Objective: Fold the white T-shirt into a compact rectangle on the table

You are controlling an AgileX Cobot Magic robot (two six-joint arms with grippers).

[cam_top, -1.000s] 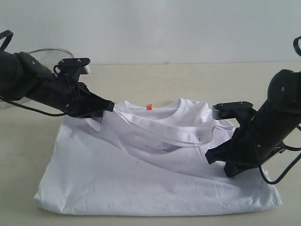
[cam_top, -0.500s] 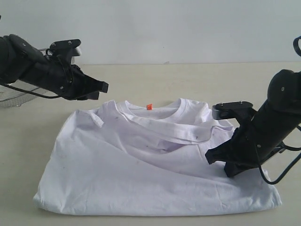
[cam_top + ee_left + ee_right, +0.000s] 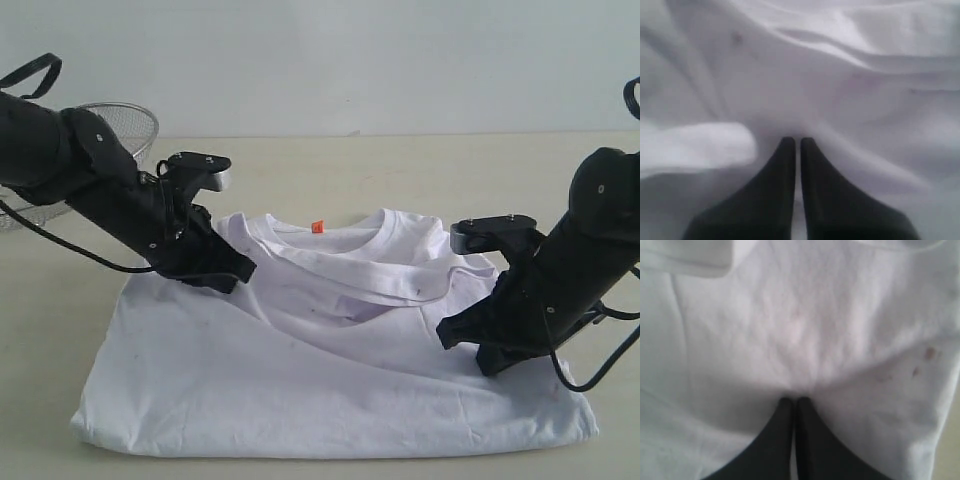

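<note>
1. The white cotton short-sleeved T-shirt lies on the pale beige matte table. It is spread wide, with its collar and small orange neck tag on the far side.
2. The upper part is rumpled. A hemmed band of cloth trails loosely across the chest, and ridges run between the two arms. The near edge is roughly straight.
3. Left claw: jaws together, tips pressed into cloth near the shoulder. Whether any fabric is pinched cannot be told.
4. Right claw: jaws together, tips down on the shirt's opposite side. Creases converging on the tips suggest a pinch, but this is unconfirmed.
5. A round wire-mesh metal basket stands behind the left arm, apart from the shirt.
6. Assessment: the task is at an early stage. No compact rectangle exists yet, and the sides and length appear to remain unfolded.
</note>
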